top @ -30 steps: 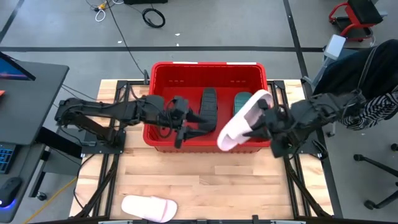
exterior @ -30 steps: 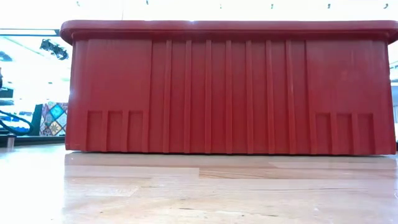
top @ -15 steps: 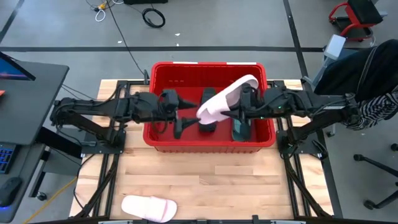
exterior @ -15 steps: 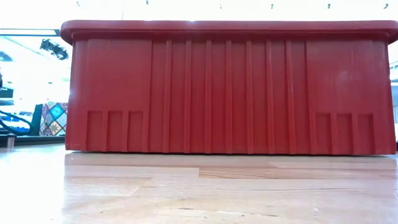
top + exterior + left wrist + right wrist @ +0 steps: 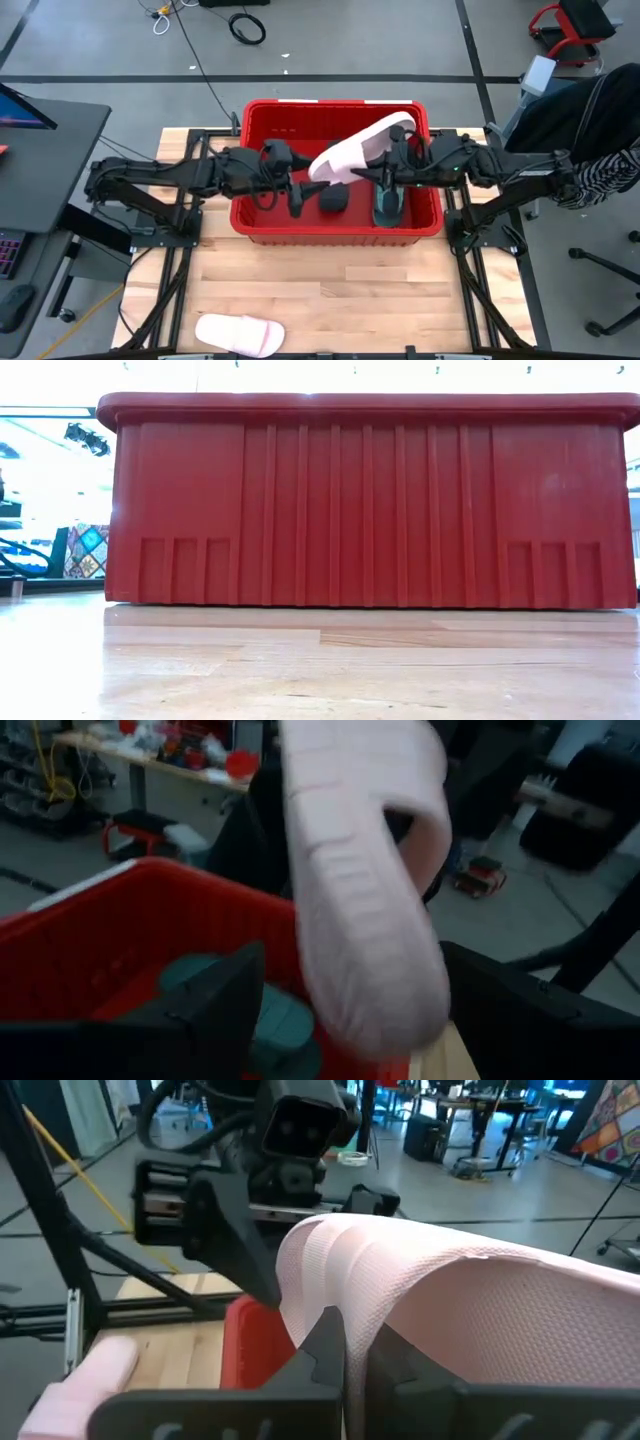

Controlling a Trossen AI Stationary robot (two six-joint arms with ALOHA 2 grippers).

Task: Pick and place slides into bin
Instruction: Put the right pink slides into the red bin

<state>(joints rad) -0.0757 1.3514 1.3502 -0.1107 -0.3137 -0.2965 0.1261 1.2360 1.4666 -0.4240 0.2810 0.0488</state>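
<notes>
A: Carried in from the right rim since a second ago: pink slide [image 5: 358,150] now over the middle of the bin [image 5: 262,215], clamped shut in the right tool [image 5: 388,166]. Left tool [image 5: 297,203] pulled back a little, fingers spread wide, gripping nothing.

B: Risks?

A: Possibly a clash, with both tools near each other inside the bin. Also a release at this tilt, likely leaving the slide propped on the far rim or atop the others.

B: Inside the bin?

A: A black slide [image 5: 334,198] mid-floor, a teal slide [image 5: 386,207] beside it. Out on the surface [image 5: 400,300], another pink slide [image 5: 240,333] near the front edge, not yet picked.
</notes>
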